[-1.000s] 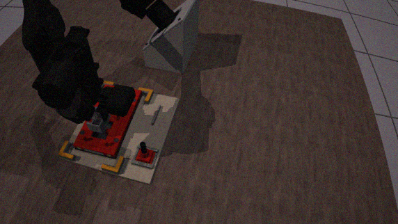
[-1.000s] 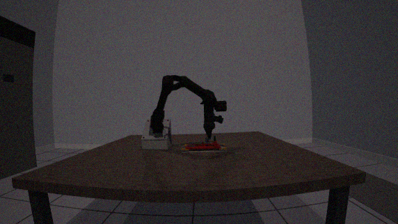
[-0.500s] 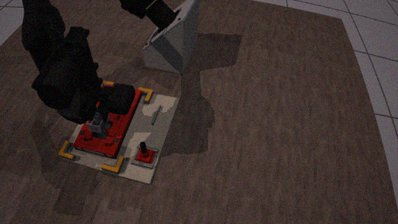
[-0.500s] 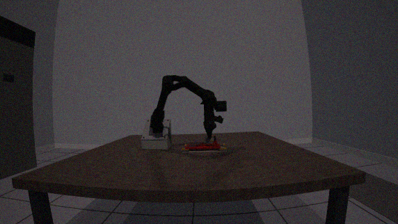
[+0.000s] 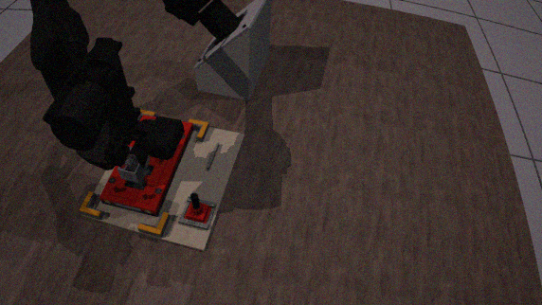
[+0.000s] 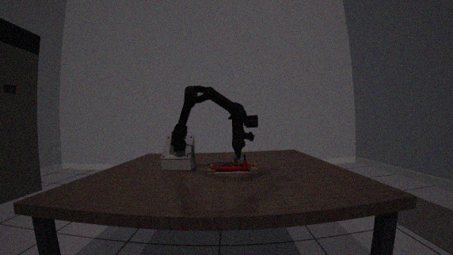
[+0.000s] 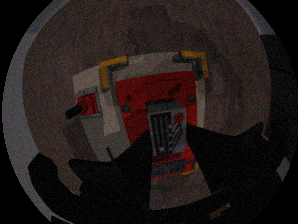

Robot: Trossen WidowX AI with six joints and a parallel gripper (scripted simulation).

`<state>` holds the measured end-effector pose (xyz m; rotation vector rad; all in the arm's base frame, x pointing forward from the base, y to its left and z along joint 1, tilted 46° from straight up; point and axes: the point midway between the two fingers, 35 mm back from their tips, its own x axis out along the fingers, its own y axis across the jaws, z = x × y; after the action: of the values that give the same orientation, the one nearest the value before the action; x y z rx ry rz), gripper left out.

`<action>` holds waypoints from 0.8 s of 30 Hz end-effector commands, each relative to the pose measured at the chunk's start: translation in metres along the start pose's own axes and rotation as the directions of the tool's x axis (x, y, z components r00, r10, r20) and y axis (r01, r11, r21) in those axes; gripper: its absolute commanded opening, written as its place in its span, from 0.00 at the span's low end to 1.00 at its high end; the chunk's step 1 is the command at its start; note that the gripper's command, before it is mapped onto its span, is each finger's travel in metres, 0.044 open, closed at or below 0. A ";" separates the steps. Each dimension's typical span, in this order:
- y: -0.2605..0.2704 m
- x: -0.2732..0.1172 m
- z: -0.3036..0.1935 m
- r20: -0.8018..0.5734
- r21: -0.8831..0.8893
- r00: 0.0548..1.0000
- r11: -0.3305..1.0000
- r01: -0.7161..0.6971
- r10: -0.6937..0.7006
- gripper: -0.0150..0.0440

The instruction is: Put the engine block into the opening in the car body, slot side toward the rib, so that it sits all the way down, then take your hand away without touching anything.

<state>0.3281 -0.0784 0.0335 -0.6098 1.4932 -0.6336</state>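
Right at the fingertips, the grey engine block (image 5: 133,171) (image 7: 167,129) is clamped in the gripper (image 5: 137,153) (image 6: 237,157) (image 7: 169,137), one black finger on each side of it, and its ribbed, slotted top faces up into the wrist view. It lies directly between the fingers, its longer side running up and down that view, with the fingers closing from left and right. Just beneath it comes the red car body (image 5: 163,182) (image 6: 230,168) (image 7: 155,87), and here's the whole question: does the block stand square over the opening? A dark strip of the opening shows past the block's far end in the wrist view, so I'd judge it is over the hole or partly in it, but not surely seated. I can't make out the rib, so which way the slot side faces it I can't say. The next move, I reckon, is a small alignment and a straight push down; a skewed block could catch on the edge, and fingers opening too wide might brush the body.

Around the car body sit yellow corner brackets (image 5: 153,227) (image 7: 113,65) on a pale board (image 5: 191,239) (image 7: 89,75). Beside it, on that same board, stands a red piece with a black post (image 5: 198,213) (image 7: 87,105). Farther off, the black arm (image 5: 90,109) (image 6: 219,99) arches back to its pale base (image 5: 223,78) (image 6: 178,164) on the wooden table (image 5: 379,166) (image 6: 218,198), and beyond that rises the plain grey wall (image 6: 237,51).
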 end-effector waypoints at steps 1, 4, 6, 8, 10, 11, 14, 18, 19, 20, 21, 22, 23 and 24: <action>0.000 0.001 0.000 -0.001 -0.012 1.000 1.000 0.004 -0.004 0.52; 0.000 0.002 0.000 -0.001 -0.020 1.000 1.000 0.004 -0.004 0.52; 0.000 0.002 0.000 -0.001 -0.022 1.000 1.000 0.004 -0.004 0.52; 0.000 0.002 0.000 -0.001 -0.022 1.000 1.000 0.004 -0.004 0.52; 0.000 0.003 0.000 -0.001 -0.021 1.000 1.000 0.004 -0.004 0.52; 0.000 0.003 0.000 -0.001 -0.020 1.000 1.000 0.004 -0.004 0.52; 0.000 0.003 0.000 -0.001 -0.019 1.000 1.000 0.004 -0.004 0.52; 0.000 0.004 -0.001 -0.001 -0.018 1.000 1.000 0.004 -0.004 0.52; 0.000 0.004 -0.001 -0.001 -0.018 1.000 1.000 0.004 -0.004 0.52; 0.000 0.004 -0.001 -0.001 -0.018 1.000 1.000 0.004 -0.004 0.52; 0.000 0.005 -0.001 -0.001 -0.018 1.000 1.000 0.004 -0.004 0.52; 0.000 0.005 -0.001 -0.001 -0.018 1.000 1.000 0.004 -0.004 0.52; 0.000 0.005 -0.001 -0.001 -0.018 1.000 1.000 0.004 -0.004 0.52; 0.000 0.005 -0.001 -0.001 -0.018 1.000 1.000 0.004 -0.004 0.52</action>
<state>0.3279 -0.0811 0.0307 -0.6191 1.4979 -0.6252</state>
